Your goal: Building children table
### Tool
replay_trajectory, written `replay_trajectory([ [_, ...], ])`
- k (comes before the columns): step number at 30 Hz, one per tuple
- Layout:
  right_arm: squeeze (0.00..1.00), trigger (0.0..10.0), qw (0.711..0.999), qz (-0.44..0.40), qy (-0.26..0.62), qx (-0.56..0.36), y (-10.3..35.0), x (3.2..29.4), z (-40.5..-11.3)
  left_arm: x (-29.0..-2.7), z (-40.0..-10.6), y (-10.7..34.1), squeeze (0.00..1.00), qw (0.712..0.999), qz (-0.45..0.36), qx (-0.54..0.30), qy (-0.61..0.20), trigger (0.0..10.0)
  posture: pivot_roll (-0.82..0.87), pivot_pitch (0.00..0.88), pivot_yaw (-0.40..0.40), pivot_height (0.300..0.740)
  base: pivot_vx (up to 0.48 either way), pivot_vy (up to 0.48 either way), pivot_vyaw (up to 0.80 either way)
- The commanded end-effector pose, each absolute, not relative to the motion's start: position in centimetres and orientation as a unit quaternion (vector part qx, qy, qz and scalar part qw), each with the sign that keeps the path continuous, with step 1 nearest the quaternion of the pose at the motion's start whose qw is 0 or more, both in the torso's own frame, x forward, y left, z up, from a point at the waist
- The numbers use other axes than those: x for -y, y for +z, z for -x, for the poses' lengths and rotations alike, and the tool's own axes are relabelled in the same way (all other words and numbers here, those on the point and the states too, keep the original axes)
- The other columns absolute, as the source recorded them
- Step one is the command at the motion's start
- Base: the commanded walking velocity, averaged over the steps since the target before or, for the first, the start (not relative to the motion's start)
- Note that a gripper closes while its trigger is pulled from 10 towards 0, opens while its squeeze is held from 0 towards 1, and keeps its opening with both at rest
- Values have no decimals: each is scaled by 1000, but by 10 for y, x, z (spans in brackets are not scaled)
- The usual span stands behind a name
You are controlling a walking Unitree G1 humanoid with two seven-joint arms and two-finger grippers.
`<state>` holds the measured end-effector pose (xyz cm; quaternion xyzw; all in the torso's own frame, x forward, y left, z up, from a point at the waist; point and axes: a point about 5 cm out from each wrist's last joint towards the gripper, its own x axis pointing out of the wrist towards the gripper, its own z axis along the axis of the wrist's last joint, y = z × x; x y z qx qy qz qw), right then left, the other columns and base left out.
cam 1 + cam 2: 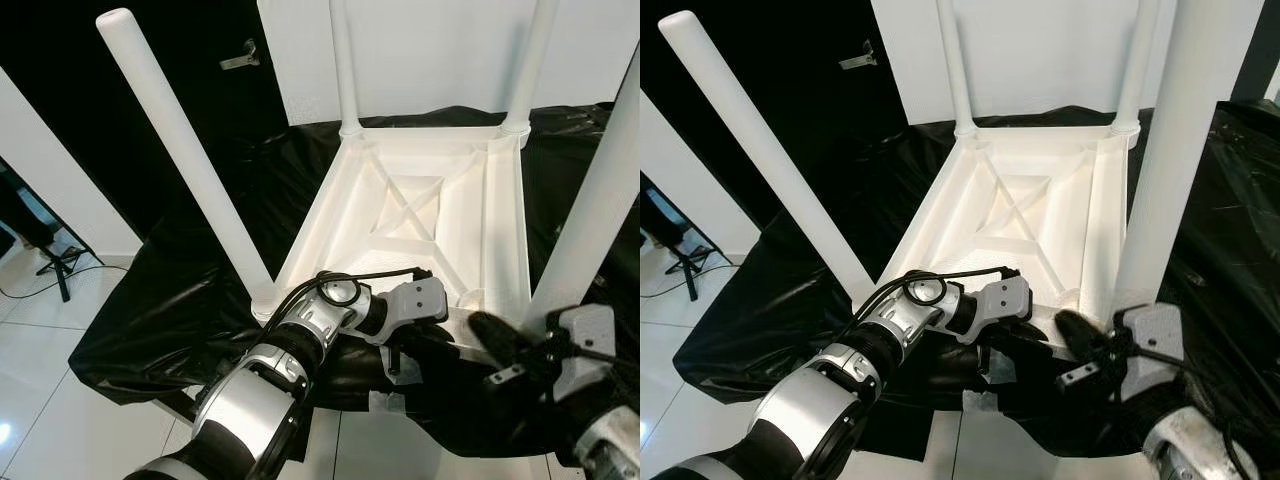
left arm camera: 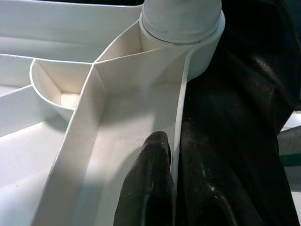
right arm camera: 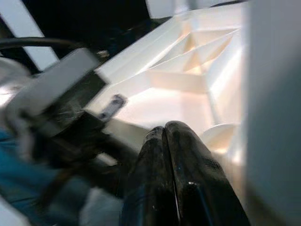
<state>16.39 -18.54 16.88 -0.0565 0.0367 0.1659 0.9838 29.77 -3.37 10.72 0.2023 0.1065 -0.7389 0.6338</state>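
Lying upside down on a black plastic sheet point(image 1: 180, 340), the white children's table point(image 1: 400, 215) presented its ribbed underside to us, with four white legs point(image 1: 185, 150) rising from its corner sockets. We saw the left gripper point(image 2: 174, 183) clamped on the table's near rim: in the left wrist view one black finger point(image 2: 148, 183) lay inside the tray-like underside and the other outside it against the black sheet, the thin white wall pinched between them, just beside the socket of the near right leg point(image 2: 181, 19). From the head views the left arm point(image 1: 260, 390) reached across to that near edge. We saw the right gripper point(image 3: 165, 141) near the same corner, its two fingers pressed together with nothing between them, their tips hovering close to the rim beside the near right leg point(image 1: 1160, 170) without clearly touching it. A white panel point(image 1: 440, 50) stood behind the table, and pale floor tiles point(image 1: 40, 370) showed at the robot's left.
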Motion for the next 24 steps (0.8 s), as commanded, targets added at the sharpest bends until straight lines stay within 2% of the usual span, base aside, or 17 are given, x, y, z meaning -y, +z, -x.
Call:
replay_trajectory([
  [1, 0, 10000, 985, 67, 156, -39, 166, 188, -166, 27, -318, 77, 0, 865, -230, -128, -427, 10000, -64, 0, 137, 740, 0, 0, 0],
  [3, 0, 10000, 985, 67, 156, -39, 166, 188, -166, 27, -318, 77, 0, 865, -230, -128, -427, 10000, -64, 0, 137, 740, 0, 0, 0],
  [4, 0, 10000, 987, 73, 143, -31, 169, 190, -172, 26, -323, 83, 0, 880, -217, -112, -408, 10000, -61, 0, 136, 740, 0, 0, 0],
  [6, 0, 10000, 987, 73, 143, -31, 169, 190, -172, 26, -323, 83, 0, 880, -217, -112, -408, 10000, -61, 0, 136, 740, 0, 0, 0],
  [7, 0, 10000, 988, 79, 130, -24, 171, 192, -178, 28, -327, 96, 518, 892, -182, -73, -407, 10000, -58, 0, 135, 740, 0, 0, 0],
  [8, 0, 10000, 988, 79, 130, -24, 171, 192, -178, 28, -327, 96, 518, 892, -182, -73, -407, 10000, -58, 0, 135, 740, 0, 0, 0],
  [9, 0, 10000, 989, 83, 120, -18, 172, 192, -183, 29, -329, 107, 1000, 900, -142, -41, -409, 10000, -57, 0, 136, 740, 0, 0, 0],
  [10, 0, 10000, 989, 83, 120, -18, 172, 192, -183, 29, -329, 107, 1000, 900, -142, -41, -409, 10000, -57, 0, 136, 740, 0, 0, 0],
  [12, 0, 10000, 990, 88, 113, -14, 173, 191, -188, 31, -329, 126, 1000, 901, -74, 21, -426, 10000, -43, 0, 131, 740, 0, 0, 0],
  [13, 0, 10000, 990, 88, 111, -14, 172, 190, -189, 32, -328, 131, 0, 899, -48, 42, -433, 10000, -38, 0, 129, 740, 0, 0, 0],
  [21, 0, 10000, 991, 109, 75, -20, 170, 199, -193, 26, -326, 140, 0, 898, 14, 75, -433, 10000, -33, 0, 126, 740, 0, 0, 0],
  [24, 0, 10000, 988, 152, 16, -31, 167, 216, -199, 16, -324, 140, 0, 900, 38, 89, -426, 10000, -24, 0, 121, 740, 0, 0, 0],
])
